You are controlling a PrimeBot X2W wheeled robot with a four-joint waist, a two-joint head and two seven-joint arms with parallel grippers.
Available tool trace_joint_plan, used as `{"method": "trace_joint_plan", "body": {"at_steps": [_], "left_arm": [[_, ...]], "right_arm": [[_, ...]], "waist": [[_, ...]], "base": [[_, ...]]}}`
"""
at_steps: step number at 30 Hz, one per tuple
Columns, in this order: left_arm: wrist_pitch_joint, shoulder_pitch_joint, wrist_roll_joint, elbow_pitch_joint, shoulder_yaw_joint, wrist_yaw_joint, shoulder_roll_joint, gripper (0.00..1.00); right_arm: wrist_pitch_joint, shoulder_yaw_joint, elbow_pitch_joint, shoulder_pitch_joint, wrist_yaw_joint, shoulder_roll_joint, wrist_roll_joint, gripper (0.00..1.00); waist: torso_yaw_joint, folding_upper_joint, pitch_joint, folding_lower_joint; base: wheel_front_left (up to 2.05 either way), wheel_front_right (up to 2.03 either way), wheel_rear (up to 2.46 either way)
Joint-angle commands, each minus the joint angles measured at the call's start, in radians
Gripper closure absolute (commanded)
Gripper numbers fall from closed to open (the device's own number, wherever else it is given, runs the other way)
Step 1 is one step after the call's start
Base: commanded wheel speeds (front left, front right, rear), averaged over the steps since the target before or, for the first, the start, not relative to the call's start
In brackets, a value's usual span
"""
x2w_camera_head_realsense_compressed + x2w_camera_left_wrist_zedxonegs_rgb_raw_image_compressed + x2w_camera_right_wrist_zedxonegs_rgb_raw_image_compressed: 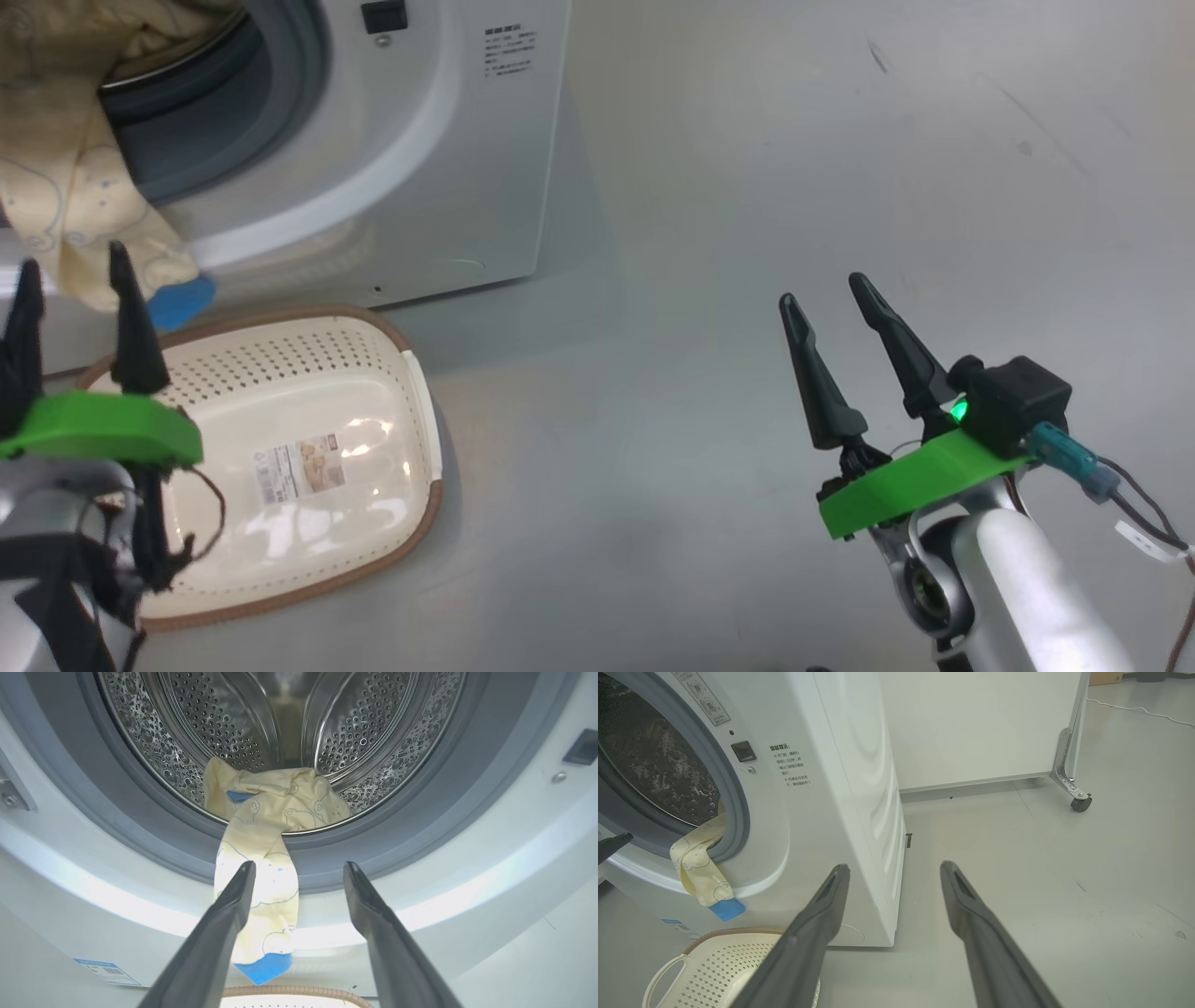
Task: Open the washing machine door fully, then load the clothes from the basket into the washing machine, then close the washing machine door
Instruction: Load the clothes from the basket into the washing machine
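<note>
At the upper left, the washing machine (448, 140) shows its round mouth. Its right-hand corner edge drops straight to the floor (840, 140), which lies bare and wide from there outward. Over that bare stretch hangs the right gripper (823, 288), jaws apart and gripping nothing, well apart from the machine's side. Seen from the right wrist, a white panel (971, 728) on a castor (1080, 802) stands behind the machine, with floor between them.

The clothes (261, 826) lie across the lip of the mouth. Their upper part bunches on the bottom of the steel drum (373, 718). The rest drapes out over the grey gasket (397, 826) and down the white front, the blue end hanging just above the back rim of the basket (425, 411).

The left gripper (299, 868) faces the mouth with jaws apart, holding nothing. The hanging cloth shows beside one of its fingers, and whether they touch cannot be told.

The basket sits on the floor just in front of the machine, with a label (301, 471) on its bottom.
</note>
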Motion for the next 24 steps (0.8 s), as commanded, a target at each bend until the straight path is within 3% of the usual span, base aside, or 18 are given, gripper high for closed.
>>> {"method": "trace_joint_plan", "body": {"at_steps": [1,10,24], "left_arm": [[-0.010,0.010,0.008,-0.045,0.034,0.143,0.029,0.00],[-0.021,0.235,0.018,-0.191,0.043,0.193,-0.031,0.00],[-0.023,0.375,0.061,-0.240,-0.026,0.180,-0.097,0.00]], "right_arm": [[0.005,0.007,-0.036,0.012,0.004,-0.008,-0.008,0.00],[0.066,-0.017,-0.067,0.081,0.004,-0.010,-0.057,0.00],[0.130,-0.062,-0.117,0.178,0.004,-0.013,-0.084,0.00]], "waist": [[0.028,-0.0001,-0.036,0.0001],[0.087,-0.0001,-0.155,0.0001],[0.159,-0.0001,-0.301,0.0001]], "base": [[0.00,0.00,0.00],[0.00,0.00,0.00],[0.00,0.00,0.00]]}}
